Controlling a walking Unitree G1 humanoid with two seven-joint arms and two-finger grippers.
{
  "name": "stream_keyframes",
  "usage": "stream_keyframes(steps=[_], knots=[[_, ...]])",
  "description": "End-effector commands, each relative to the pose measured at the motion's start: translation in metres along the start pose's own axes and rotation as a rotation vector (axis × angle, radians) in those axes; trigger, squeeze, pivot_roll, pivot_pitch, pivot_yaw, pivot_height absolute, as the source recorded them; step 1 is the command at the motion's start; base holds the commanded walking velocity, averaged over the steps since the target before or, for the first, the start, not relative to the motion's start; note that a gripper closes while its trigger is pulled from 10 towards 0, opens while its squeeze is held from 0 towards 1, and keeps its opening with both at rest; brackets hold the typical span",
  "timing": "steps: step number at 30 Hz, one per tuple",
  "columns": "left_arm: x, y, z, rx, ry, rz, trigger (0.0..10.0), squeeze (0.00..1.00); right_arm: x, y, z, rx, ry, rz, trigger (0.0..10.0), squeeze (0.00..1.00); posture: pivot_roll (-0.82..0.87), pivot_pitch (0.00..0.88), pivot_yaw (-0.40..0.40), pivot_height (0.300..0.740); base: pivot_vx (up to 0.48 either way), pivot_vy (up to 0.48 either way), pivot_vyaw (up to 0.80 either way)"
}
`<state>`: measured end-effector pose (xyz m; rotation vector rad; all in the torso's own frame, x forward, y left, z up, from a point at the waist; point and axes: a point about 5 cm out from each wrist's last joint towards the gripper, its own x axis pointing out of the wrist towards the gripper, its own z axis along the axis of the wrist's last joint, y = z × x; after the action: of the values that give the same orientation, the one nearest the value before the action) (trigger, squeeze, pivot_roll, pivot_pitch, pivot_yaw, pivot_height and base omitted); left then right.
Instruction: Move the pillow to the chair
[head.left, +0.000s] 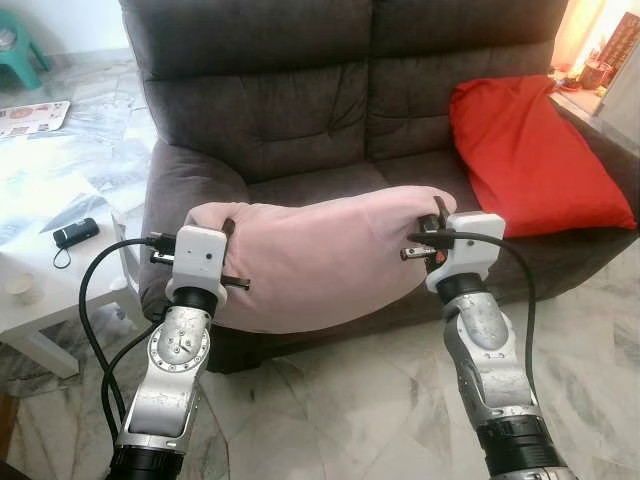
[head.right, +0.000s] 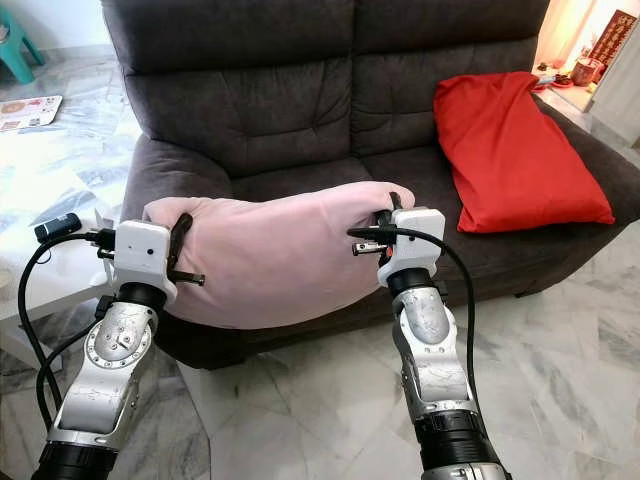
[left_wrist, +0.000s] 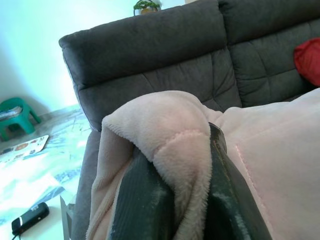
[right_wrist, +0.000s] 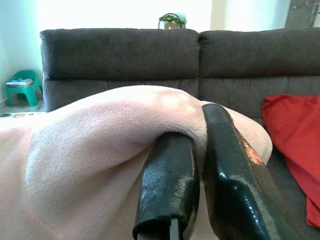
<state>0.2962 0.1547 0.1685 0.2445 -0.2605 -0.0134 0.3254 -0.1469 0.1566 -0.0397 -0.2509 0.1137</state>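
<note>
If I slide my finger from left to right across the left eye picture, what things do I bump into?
White table with a small black device → left gripper pinching the pink pillow's end → pink pillow → right gripper pinching the other end → red pillow on the sofa.

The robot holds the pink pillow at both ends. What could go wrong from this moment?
1. Each gripper, left and right, pinches only a small fold of the pink pillow; the soft plush might slip out.
2. The pillow's middle sags low and could drag on the dark sofa front.
</note>
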Motion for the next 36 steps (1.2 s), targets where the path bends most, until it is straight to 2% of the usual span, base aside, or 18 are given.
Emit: stream_keyframes(steps=[1,5,6,11,16,23,24,25,26,28,29,31,32,34,36], knots=[[-0.002,-0.001,0.000,-0.003,-0.013,-0.010,10.0,0.00,0.001,-0.002,0.008,-0.007,-0.056,-0.008,10.0,0.00,0.05,0.046,0.007,0.740,0.000,0.000,0.00],[-0.004,-0.002,-0.007,-0.010,0.015,-0.012,10.0,0.00,-0.002,-0.005,0.002,-0.008,-0.027,-0.017,10.0,0.00,0.05,0.051,0.007,0.740,0.000,0.000,0.00],[-0.008,-0.003,-0.016,-0.010,0.054,-0.019,10.0,0.00,-0.008,-0.009,-0.010,-0.023,0.024,-0.030,10.0,0.00,0.05,0.055,0.006,0.740,0.000,0.000,0.00],[-0.012,-0.004,-0.024,-0.012,0.095,-0.029,10.0,0.00,-0.014,-0.012,-0.024,-0.024,0.086,-0.044,10.0,0.00,0.06,0.055,0.005,0.740,0.000,0.000,0.00],[-0.014,-0.006,-0.031,-0.014,0.122,-0.044,10.0,0.00,-0.021,-0.014,-0.042,-0.073,0.185,-0.057,10.0,0.00,0.06,0.056,0.004,0.740,0.000,0.000,0.00],[-0.017,-0.005,-0.040,-0.002,0.154,-0.039,10.0,0.00,-0.022,-0.016,-0.047,-0.078,0.207,-0.071,10.0,0.00,0.06,0.056,0.006,0.740,0.000,0.000,0.00],[-0.017,-0.004,-0.038,0.004,0.144,-0.029,10.0,0.00,-0.021,-0.017,-0.045,-0.070,0.192,-0.077,10.0,0.00,0.06,0.058,0.007,0.740,0.000,0.000,0.00],[-0.014,0.001,-0.029,0.010,0.095,0.006,10.0,0.00,-0.017,-0.016,-0.032,-0.051,0.115,-0.081,10.0,0.00,0.06,0.060,0.007,0.740,0.000,0.000,0.00],[-0.014,0.001,-0.029,0.010,0.095,0.006,10.0,0.00,-0.017,-0.016,-0.032,-0.051,0.115,-0.081,10.0,0.00,0.06,0.060,0.007,0.740,0.000,0.000,0.00],[-0.010,0.006,-0.013,0.032,0.013,0.032,10.0,0.00,-0.012,-0.013,-0.014,-0.048,0.008,-0.067,10.0,0.00,0.06,0.062,0.007,0.740,0.000,0.000,0.00],[-0.010,0.006,-0.013,0.032,0.013,0.032,10.0,0.00,-0.012,-0.013,-0.014,-0.048,0.008,-0.067,10.0,0.00,0.06,0.062,0.007,0.740,0.000,0.000,0.00],[-0.004,0.011,0.009,0.068,-0.087,0.066,10.0,0.00,-0.005,-0.011,0.008,-0.045,-0.091,-0.072,10.0,0.00,0.06,0.060,0.006,0.740,0.000,0.000,0.00],[-0.004,0.011,0.009,0.068,-0.087,0.066,10.0,0.00,-0.005,-0.011,0.008,-0.045,-0.091,-0.072,10.0,0.00,0.06,0.060,0.006,0.740,0.000,0.000,0.00],[0.001,0.015,0.024,0.073,-0.148,0.095,10.0,0.00,0.002,-0.008,0.026,-0.031,-0.163,-0.076,10.0,0.00,0.06,0.059,0.006,0.740,0.000,0.000,0.00],[0.003,0.016,0.027,0.073,-0.158,0.103,10.0,0.00,0.005,-0.008,0.031,-0.030,-0.177,-0.072,10.0,0.00,0.06,0.057,0.006,0.740,0.000,0.000,0.00]])
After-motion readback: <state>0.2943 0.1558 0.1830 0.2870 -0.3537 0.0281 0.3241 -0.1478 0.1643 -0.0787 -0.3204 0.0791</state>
